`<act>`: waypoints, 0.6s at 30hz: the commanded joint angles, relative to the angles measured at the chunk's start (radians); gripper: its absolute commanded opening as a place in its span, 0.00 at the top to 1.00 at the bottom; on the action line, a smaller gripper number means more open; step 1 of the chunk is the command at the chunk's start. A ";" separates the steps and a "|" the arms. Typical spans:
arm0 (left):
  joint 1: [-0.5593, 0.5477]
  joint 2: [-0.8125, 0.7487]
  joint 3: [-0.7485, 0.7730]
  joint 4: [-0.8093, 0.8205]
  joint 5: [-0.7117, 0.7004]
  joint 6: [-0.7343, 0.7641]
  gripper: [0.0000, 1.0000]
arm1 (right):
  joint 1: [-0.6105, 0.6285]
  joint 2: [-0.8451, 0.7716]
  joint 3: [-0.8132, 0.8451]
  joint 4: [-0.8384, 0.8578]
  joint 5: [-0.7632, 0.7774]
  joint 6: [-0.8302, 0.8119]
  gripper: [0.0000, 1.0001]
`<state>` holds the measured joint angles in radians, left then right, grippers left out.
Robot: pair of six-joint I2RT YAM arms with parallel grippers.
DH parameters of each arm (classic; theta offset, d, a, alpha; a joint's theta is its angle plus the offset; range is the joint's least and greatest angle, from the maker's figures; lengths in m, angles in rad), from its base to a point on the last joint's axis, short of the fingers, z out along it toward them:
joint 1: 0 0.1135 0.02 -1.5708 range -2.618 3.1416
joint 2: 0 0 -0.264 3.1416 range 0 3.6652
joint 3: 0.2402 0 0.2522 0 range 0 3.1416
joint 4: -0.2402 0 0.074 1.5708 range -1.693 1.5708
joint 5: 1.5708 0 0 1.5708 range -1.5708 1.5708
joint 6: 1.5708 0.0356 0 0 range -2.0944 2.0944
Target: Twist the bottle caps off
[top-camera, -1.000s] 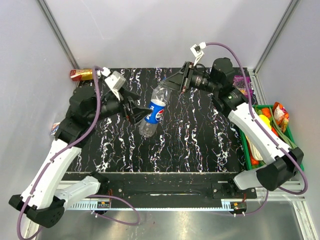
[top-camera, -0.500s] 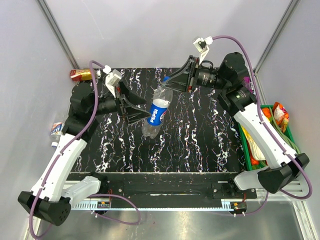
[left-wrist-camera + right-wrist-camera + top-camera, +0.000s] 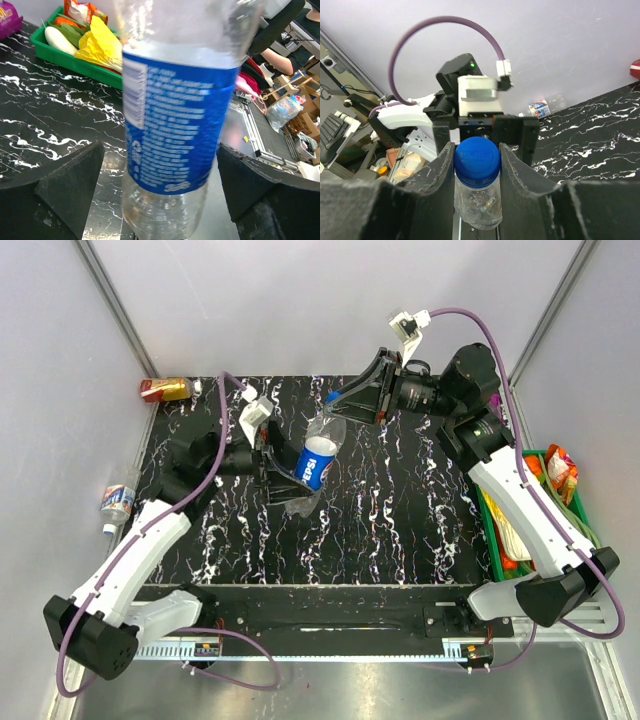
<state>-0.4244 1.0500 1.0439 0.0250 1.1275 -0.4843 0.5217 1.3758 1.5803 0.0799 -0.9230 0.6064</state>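
Note:
The clear Pepsi bottle [image 3: 313, 462] hangs tilted over the black marbled table [image 3: 400, 520]. My right gripper [image 3: 336, 403] is shut on its dark blue cap [image 3: 476, 157], with both fingers pressed against the cap's sides. My left gripper [image 3: 290, 478] is open and straddles the bottle's lower body. In the left wrist view the blue label [image 3: 175, 120] sits between the two fingers [image 3: 70, 185], with a gap on each side. The second bottle [image 3: 118, 502] lies off the table's left edge, its white cap [image 3: 108, 529] pointing toward the near side.
A red-and-gold bottle [image 3: 165, 389] lies at the table's back left corner. A green tray [image 3: 497, 525] of toy food stands along the right edge, with a purple bag [image 3: 490, 405] behind it. White walls close in the back and sides.
My left arm has swung right, so its open jaws now straddle the bottle's lower body. My right gripper has lifted the capped end slightly and then held still.

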 commanded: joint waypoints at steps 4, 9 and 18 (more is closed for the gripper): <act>-0.020 0.031 -0.022 0.067 0.071 0.030 0.01 | 0.008 -0.003 0.029 0.110 -0.048 0.055 1.00; -0.042 0.039 -0.028 0.113 0.132 0.024 0.10 | 0.008 0.008 0.026 0.119 -0.059 0.064 1.00; -0.048 0.057 -0.027 0.133 0.132 0.004 0.43 | 0.008 0.003 0.001 0.130 -0.043 0.075 1.00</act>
<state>-0.4683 1.0954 1.0203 0.0929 1.2282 -0.4831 0.5217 1.3849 1.5776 0.1604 -0.9611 0.6575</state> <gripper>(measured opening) 0.644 0.385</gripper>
